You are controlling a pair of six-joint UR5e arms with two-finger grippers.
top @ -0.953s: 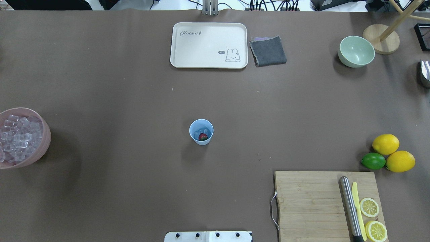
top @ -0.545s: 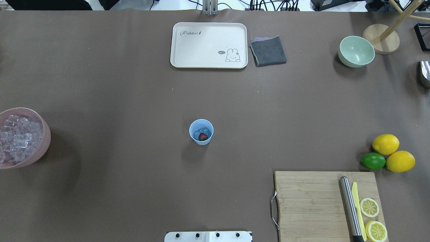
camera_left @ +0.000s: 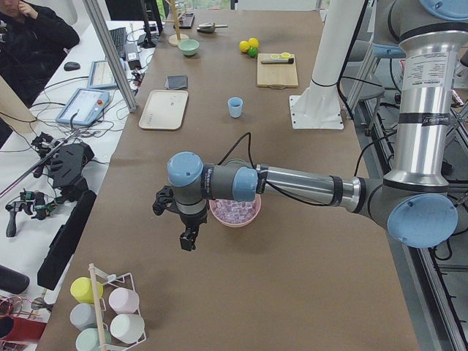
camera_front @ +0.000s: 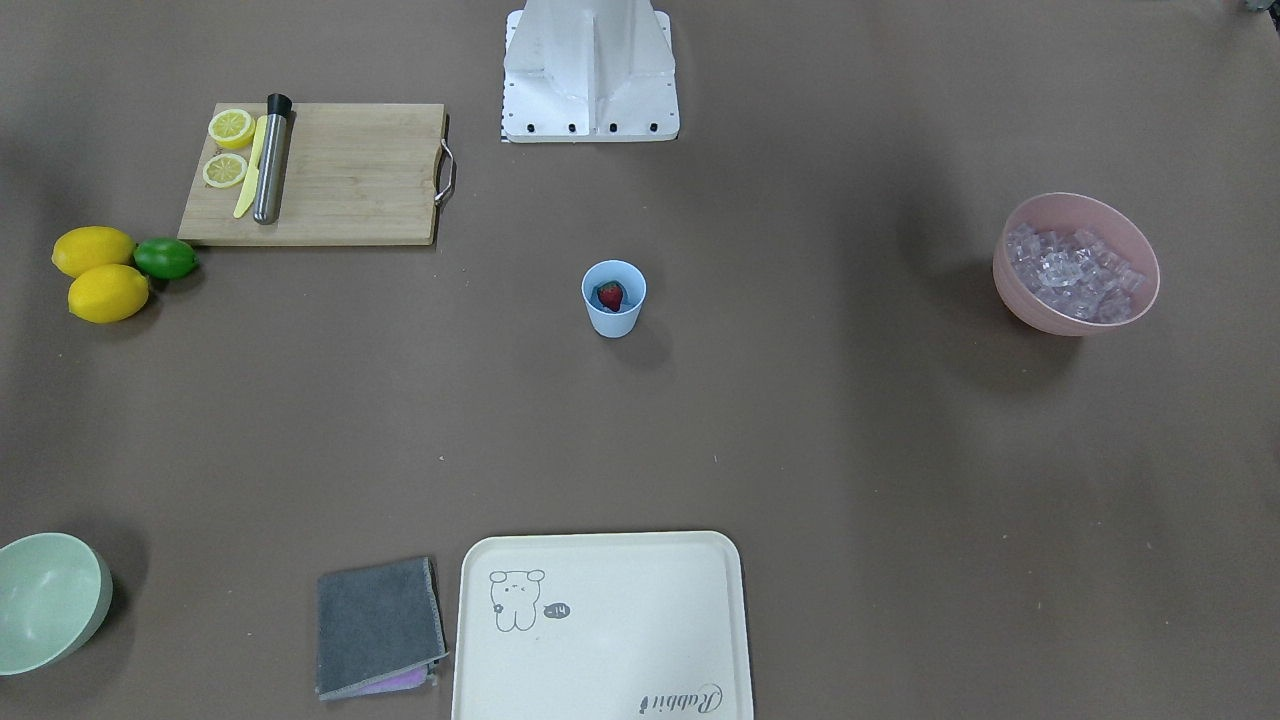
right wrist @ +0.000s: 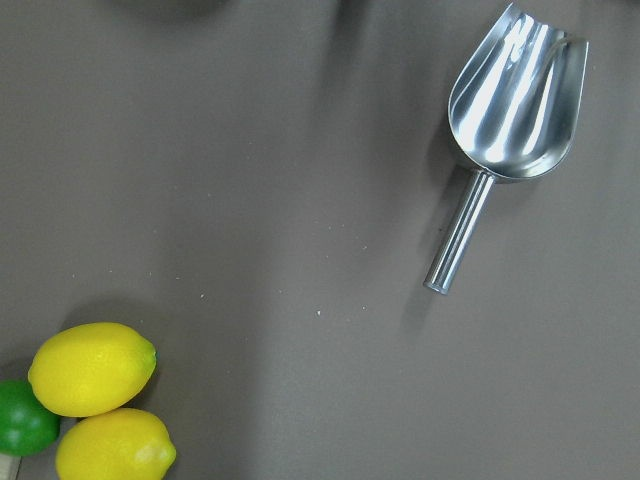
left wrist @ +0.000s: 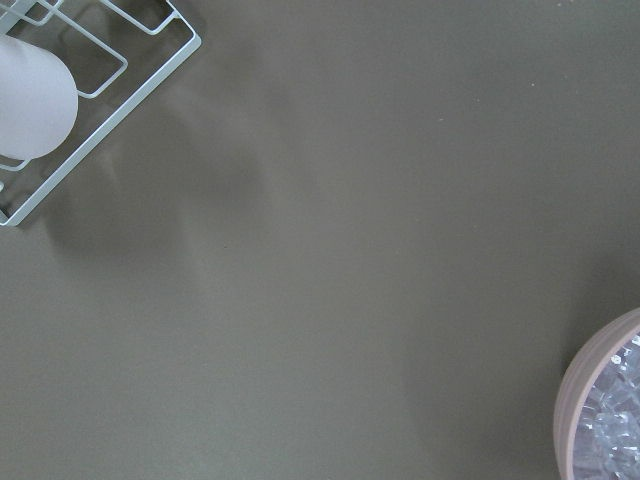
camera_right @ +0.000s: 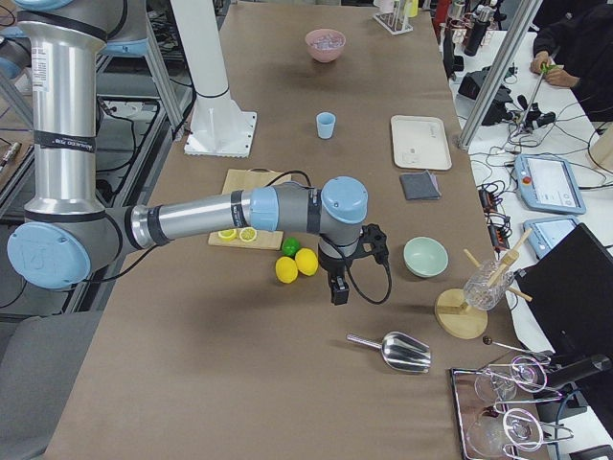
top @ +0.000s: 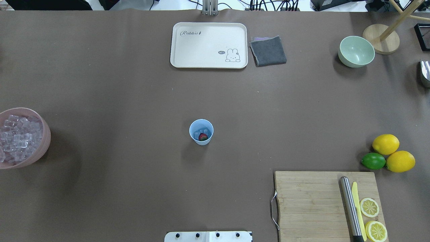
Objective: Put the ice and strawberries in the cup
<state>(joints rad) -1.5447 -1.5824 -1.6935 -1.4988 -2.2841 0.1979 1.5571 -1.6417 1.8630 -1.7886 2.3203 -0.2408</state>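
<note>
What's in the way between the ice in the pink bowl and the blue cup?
Nothing visible. Only bare brown table lies between the pink bowl of ice and the cup, which already holds a strawberry.

Nothing found moved from overhead over the last second. Checked the cup (top: 194, 128), the strawberry (top: 203, 136) and the ice (top: 201, 130) inside it, and the bowl (top: 47, 137) at the left edge: same spots, same poses, same shadows on the surface (top: 134, 101). Left claw (camera_left: 189, 240) seen only from the side, hanging over the surface just beside the bowl. Right claw (camera_right: 339, 290) likewise seen only from the side, hanging near the lemons (camera_right: 297, 264). Neither has shifted, though there is no earlier side view to hold them against.
</note>
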